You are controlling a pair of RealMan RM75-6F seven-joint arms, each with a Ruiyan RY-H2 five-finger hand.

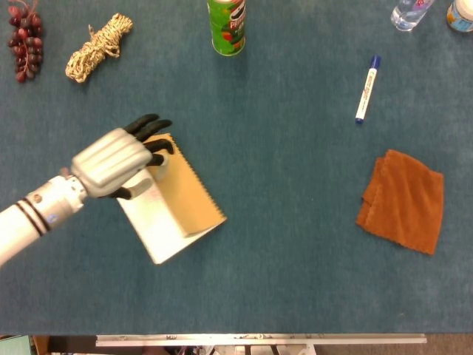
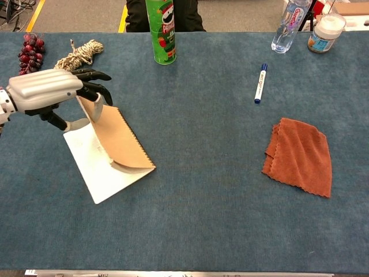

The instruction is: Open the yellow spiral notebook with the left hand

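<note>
The yellow spiral notebook (image 1: 188,198) (image 2: 118,141) lies on the left part of the blue table, its spiral edge toward the right. Its tan cover is lifted and curves up, showing a white page (image 1: 151,225) (image 2: 95,161) underneath. My left hand (image 1: 111,161) (image 2: 46,91) grips the cover's upper corner between thumb and fingers and holds it up off the page. The right hand is not in view.
A green chips can (image 1: 226,26) (image 2: 161,30) stands at the back centre. A rope bundle (image 1: 96,46) (image 2: 78,56) and red grapes (image 1: 24,38) (image 2: 29,53) lie back left. A blue marker (image 1: 367,89), orange cloth (image 1: 403,200), bottle (image 2: 290,24) and jar (image 2: 324,32) are right.
</note>
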